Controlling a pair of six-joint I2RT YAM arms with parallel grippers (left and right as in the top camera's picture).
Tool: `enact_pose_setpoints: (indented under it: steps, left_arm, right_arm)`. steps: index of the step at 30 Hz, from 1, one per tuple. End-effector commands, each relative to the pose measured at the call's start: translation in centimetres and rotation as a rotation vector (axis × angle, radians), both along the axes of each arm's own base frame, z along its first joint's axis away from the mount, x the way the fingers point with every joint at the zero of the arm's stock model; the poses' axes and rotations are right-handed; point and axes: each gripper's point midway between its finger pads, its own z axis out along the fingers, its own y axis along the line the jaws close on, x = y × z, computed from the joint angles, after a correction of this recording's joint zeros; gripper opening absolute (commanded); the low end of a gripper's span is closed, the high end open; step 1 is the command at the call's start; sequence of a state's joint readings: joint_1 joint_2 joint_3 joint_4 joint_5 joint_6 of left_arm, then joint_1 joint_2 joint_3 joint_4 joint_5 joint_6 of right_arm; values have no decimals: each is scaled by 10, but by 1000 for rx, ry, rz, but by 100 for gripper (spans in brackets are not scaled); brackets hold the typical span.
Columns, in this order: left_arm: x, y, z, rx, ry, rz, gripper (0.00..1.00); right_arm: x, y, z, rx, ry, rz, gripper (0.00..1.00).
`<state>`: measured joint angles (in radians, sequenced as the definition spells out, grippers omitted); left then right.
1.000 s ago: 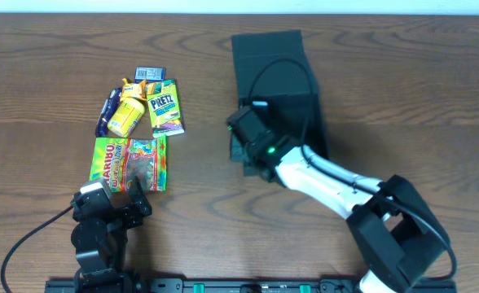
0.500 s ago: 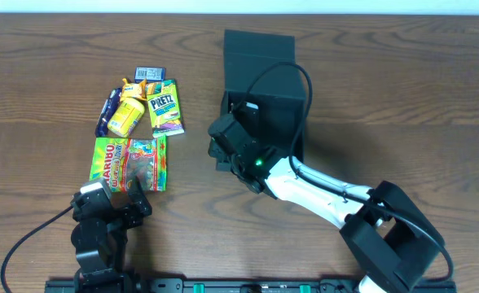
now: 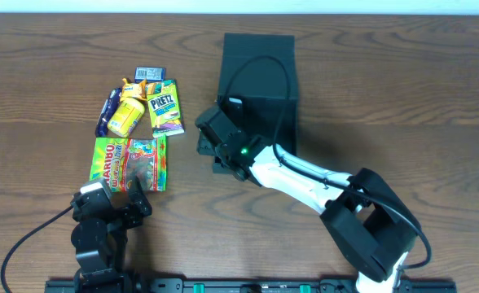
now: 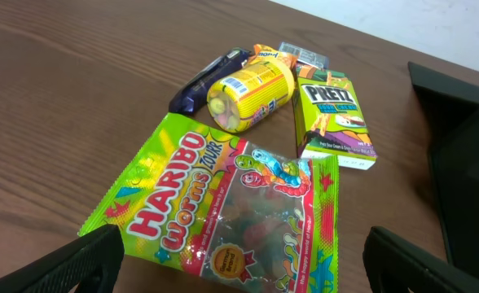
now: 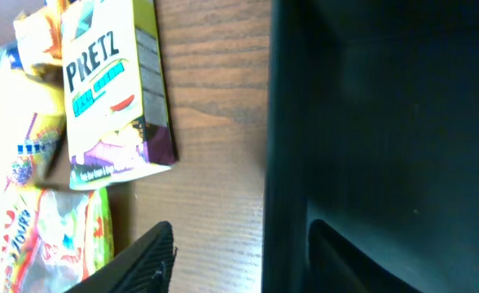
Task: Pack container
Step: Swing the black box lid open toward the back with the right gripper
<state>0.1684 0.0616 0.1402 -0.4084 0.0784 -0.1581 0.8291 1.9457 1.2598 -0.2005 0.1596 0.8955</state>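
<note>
The container [image 3: 257,75], a dark matte box, stands open at the table's centre back. My right gripper [image 3: 211,146] is at its near left corner. In the right wrist view that gripper [image 5: 241,236] is open astride the container's left wall [image 5: 287,155]. One finger [image 5: 146,259] is outside over the wood, clear of the wall, and the other is inside the box. My left gripper [image 4: 243,264] is wide open low over the near edge of the Haribo worms bag [image 4: 231,203], holding nothing.
Left of the container lie a Pretz box [image 3: 164,106], a yellow packet [image 3: 127,115], a dark blue bar [image 3: 108,111], a small dark packet [image 3: 151,73] and the Haribo bag [image 3: 129,162]. The right arm [image 3: 305,179] stretches across the table's middle.
The container has slid left and squared up, with the right gripper moving left at its corner. The right gripper's jaws have parted from shut. The left arm has not moved.
</note>
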Motion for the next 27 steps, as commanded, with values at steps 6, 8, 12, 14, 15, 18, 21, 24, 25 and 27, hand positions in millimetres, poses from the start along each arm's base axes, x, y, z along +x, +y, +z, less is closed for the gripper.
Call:
enact_pose_setpoints:
  steps: [6,8,12,14,15,18,21,24,25,27]
  left_arm:
    - [-1,2,-10,0,21,10,95]
    - [-1,2,-10,0,21,10,95]
    - [-1,2,-10,0,21,10,95]
    - [-1,2,-10,0,21,10,95]
    - [-1,2,-10,0,21,10,95]
    - [-1,2,-10,0,21,10,95]
    - [-1,2,-10,0,21,10,95]
    - [-1,2,-10,0,21,10,95]
    - [-1,2,-10,0,21,10,95]
    - [-1,2,-10,0,21,10,95]
  right_arm:
    - [-7,-17,57,-101,-37,94,54]
    - [-5,-41,70,-130,-32,50,51]
    - [0,-95,91,-204,-24,-57,55]
    - [2,-118,93,-241,-4,-79,55]
    - [3,-130,91,-262,13,-90,55]
    - [1,-170,77,-324,102,-156,53]
    - [0,-196,65,-352,156,-207,52]
    - [-2,-215,52,-363,194,-241,52]
    - [-3,-219,46,-368,204,-247,53]
    - [-6,-220,35,-365,218,-222,52]
